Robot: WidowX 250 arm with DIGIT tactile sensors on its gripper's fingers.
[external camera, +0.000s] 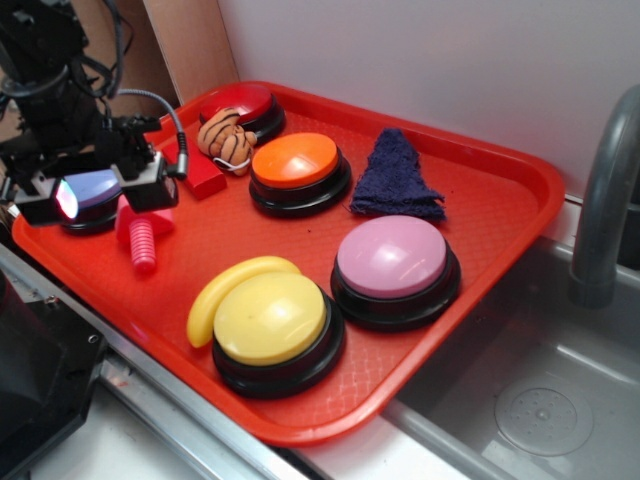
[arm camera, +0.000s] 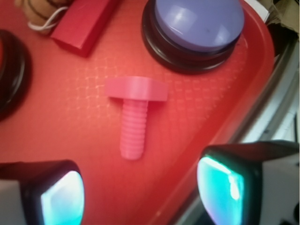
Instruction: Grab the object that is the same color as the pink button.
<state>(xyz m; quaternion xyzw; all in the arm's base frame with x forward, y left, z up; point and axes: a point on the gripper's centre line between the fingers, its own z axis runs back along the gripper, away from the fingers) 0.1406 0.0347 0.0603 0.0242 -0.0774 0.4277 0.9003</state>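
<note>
Pink bolt [arm camera: 132, 117] lies just ahead of the parted fingers [arm camera: 220, 185]

Red tray [external camera: 500, 215] beside steel sink [external camera: 540, 400], grey faucet [external camera: 605, 200] at right. On tray: yellow button [external camera: 272, 320] touching banana [external camera: 222, 290], orange button [external camera: 296, 165], red button [external camera: 245, 105], blue-lavender button [arm camera: 199, 23], red block [arm camera: 82, 26], tiger toy [external camera: 226, 140], dark blue cloth [external camera: 397, 175].
</note>
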